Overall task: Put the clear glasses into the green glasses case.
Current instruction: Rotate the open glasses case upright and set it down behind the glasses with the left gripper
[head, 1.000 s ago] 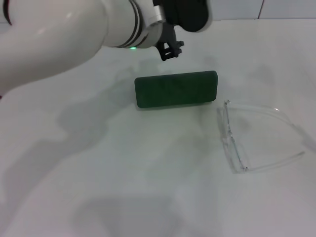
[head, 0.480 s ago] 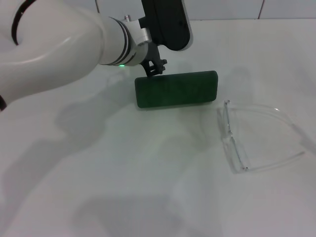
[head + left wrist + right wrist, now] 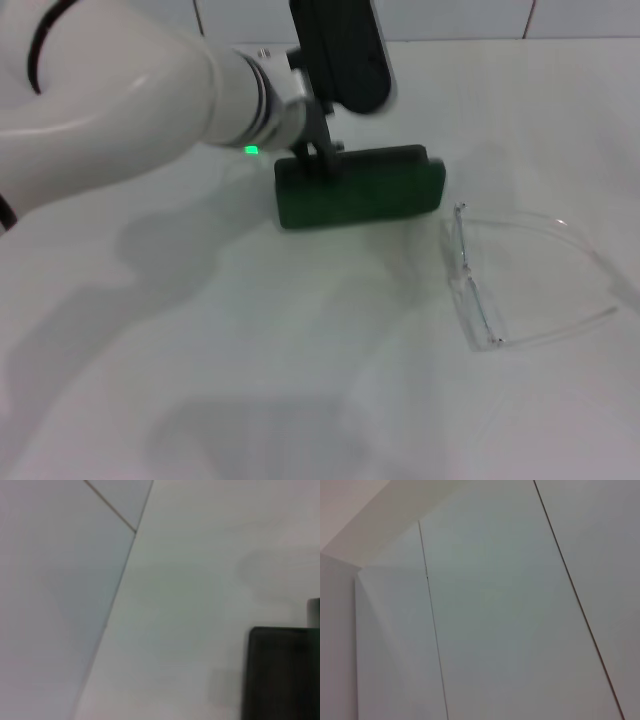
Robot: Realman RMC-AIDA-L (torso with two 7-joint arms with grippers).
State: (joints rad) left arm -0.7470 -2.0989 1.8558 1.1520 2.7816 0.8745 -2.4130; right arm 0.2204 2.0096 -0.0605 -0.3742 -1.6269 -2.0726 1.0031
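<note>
Left gripper [image 3: 322, 157] down at the far left edge of the green glasses case [image 3: 360, 192], finger state not discernible; clear glasses [image 3: 520, 285] lie open just to its right, so lift the lid gently, keeping the base flat.

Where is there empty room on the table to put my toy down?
The near side of the white table, in front of the green glasses case, is bare. It is crowded around the case, where the left tool works, and on the right, where the clear glasses lie.
</note>
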